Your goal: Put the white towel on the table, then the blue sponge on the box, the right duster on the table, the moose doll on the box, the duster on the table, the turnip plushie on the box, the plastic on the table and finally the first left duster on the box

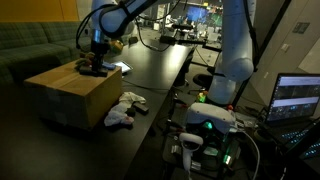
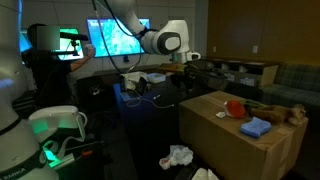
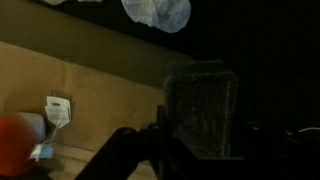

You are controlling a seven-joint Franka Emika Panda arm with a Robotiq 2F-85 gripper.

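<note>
The room is dim, lit mostly by a big glowing screen [image 2: 115, 40] and an open laptop [image 1: 298, 100]. A green couch [image 1: 30, 50] stands along the wall behind. The long black table [image 1: 155, 85] runs down the middle, its top dark and slightly shiny, with cables and gear crowding its far end.

The tan cardboard box [image 1: 70, 95] sits on the table, flat top up. In the wrist view that top shows as plain brown card with a small white tag, tied to the red thing, lying on it.

The robot arm [image 2: 168, 40] reaches over from its base, and the gripper [image 1: 96, 62] hangs over the far edge of the box top. The wrist view shows a grey block [image 3: 200, 110] ahead of the dark fingers. The jaws pinch it.

The white towel [image 1: 124, 110] lies crumpled on the table just beside the box. On the box top lie the blue sponge [image 2: 256, 127], the brown moose doll [image 2: 283, 113] near the far corner, and a small red thing [image 2: 235, 107].
</note>
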